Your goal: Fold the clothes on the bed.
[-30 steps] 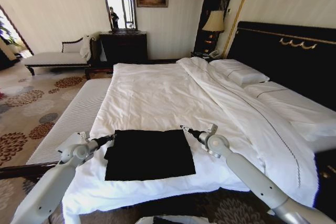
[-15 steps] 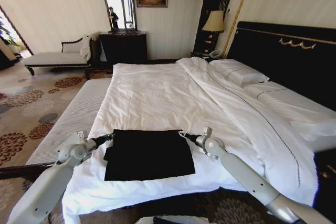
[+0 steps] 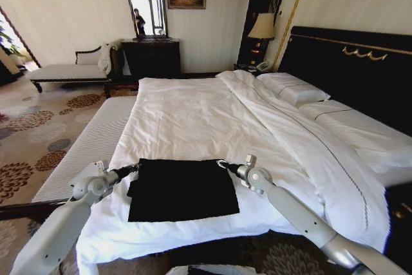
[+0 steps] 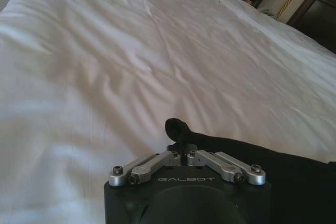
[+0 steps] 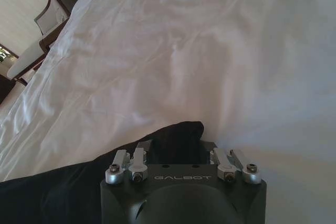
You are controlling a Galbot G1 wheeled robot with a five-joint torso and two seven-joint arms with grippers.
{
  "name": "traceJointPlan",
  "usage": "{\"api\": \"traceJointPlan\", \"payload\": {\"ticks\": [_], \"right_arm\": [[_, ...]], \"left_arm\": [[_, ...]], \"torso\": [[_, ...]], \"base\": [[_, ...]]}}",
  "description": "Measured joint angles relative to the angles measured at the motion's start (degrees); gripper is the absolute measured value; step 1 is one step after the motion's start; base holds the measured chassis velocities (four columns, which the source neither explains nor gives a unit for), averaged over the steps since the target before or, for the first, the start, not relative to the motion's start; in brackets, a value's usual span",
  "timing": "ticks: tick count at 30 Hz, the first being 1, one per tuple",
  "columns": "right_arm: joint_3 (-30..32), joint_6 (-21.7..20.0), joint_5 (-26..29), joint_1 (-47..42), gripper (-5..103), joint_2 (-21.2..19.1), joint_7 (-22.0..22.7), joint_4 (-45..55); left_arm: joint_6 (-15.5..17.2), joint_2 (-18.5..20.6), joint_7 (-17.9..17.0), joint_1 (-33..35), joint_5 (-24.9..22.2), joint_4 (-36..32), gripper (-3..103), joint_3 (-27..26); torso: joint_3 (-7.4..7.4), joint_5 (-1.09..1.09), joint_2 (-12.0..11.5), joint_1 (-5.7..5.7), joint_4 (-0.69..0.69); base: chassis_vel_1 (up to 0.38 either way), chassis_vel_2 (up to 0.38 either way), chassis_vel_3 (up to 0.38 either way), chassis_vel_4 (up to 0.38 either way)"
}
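The clothes, a black T-shirt, lie flat as a rough rectangle near the foot of the white bed. My left gripper is at the shirt's far left corner. In the left wrist view that gripper is shut on a pinched tuft of the black fabric. My right gripper is at the far right corner. In the right wrist view it stands open, with the corner of the shirt lying between its spread fingers.
Pillows and a dark headboard are on the right. A striped bench runs along the bed's left side. A chaise, a dark dresser and a lamp stand along the far wall.
My right gripper has moved down at the shirt's far right corner. The left gripper has stayed at the far left corner.
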Motion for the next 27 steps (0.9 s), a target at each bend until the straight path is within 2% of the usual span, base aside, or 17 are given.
{"api": "traceJointPlan", "payload": {"ticks": [2,3,5,7,8,11,12,14,17,22,27], "right_arm": [[0.06,0.4,-0.45,-0.34,41,-0.07,-0.35,0.06],[0.06,0.4,-0.45,-0.34,41,-0.07,-0.35,0.06],[0.23,1.1,-1.06,-0.73,30,-0.15,-0.94,0.4],[0.4,1.5,-1.27,-0.92,30,-0.19,-1.2,0.66],[0.6,1.82,-1.38,-1.08,25,-0.25,-1.34,0.9],[1.79,2.47,-1.42,-1.66,8,-0.54,-1.52,2.16],[1.79,2.47,-1.42,-1.66,8,-0.54,-1.52,2.16],[2.69,3.7,-1.43,-2.08,2,-0.8,-2.0,3.21],[3.7,5.68,-1.52,-2.48,1,-0.98,-3.3,4.68],[5.2,11.61,-2.23,-3.96,1,-1.17,-6.96,6.57],[5.56,14.77,-2.58,-4.62,1,-1.18,-9.45,7.3]], "left_arm": [[-0.18,-0.01,0.02,-0.04,0.08,0.04,0,0.0],[-0.18,-0.01,0.02,-0.04,0.08,0.04,0,0.0],[-0.42,-0.07,0.02,-0.11,0.08,0.01,0,-0.01],[-0.55,-0.11,0.03,-0.15,0.06,-0.05,0,-0.08],[-0.75,-0.12,0.04,-0.19,-0.01,-0.14,0,-0.2],[-2.67,-0.12,0.4,-0.21,-0.07,-0.48,0,-1.01],[-2.67,-0.12,0.4,-0.21,-0.07,-0.48,0,-1.01],[-3.71,-0.19,0.72,-0.03,-0.27,-1.04,0,-2.09],[-4.81,-0.23,1.01,0.43,-1.2,-2.07,0,-3.45],[-8.49,-1.35,2.41,2.46,-2.46,-4.17,0,-6.11],[-10.72,-2.64,3.84,3.41,-2.89,-4.71,0,-7.13]], "torso": [[0.0,0.0,0.0,0.0,0.0],[0.0,0.0,0.0,0.0,0.0],[0.0,0.0,0.0,0.0,0.0],[0.0,0.0,0.0,0.0,0.01],[0.0,0.0,0.0,0.0,0.01],[0.0,0.0,0.0,0.0,0.0],[0.0,0.0,0.0,0.0,0.0],[0.0,0.0,0.0,0.0,0.01],[0.0,0.0,0.0,0.0,0.01],[-0.01,0.01,0.0,0.0,0.01],[0.0,0.0,0.0,0.0,0.01]], "base": [[0.0,0.0,0.0,0.0],[0.0,0.0,0.0,0.0],[0.0,0.0,0.0,0.0],[0.0,0.0,0.0,0.0],[0.0,0.0,0.0,0.0],[0.0,0.0,0.0,0.0],[0.0,0.0,0.0,0.0],[0.0,0.0,0.0,0.0],[0.0,0.0,0.0,0.0],[0.0,0.0,0.0,0.0],[0.0,0.0,0.0,0.0]]}}
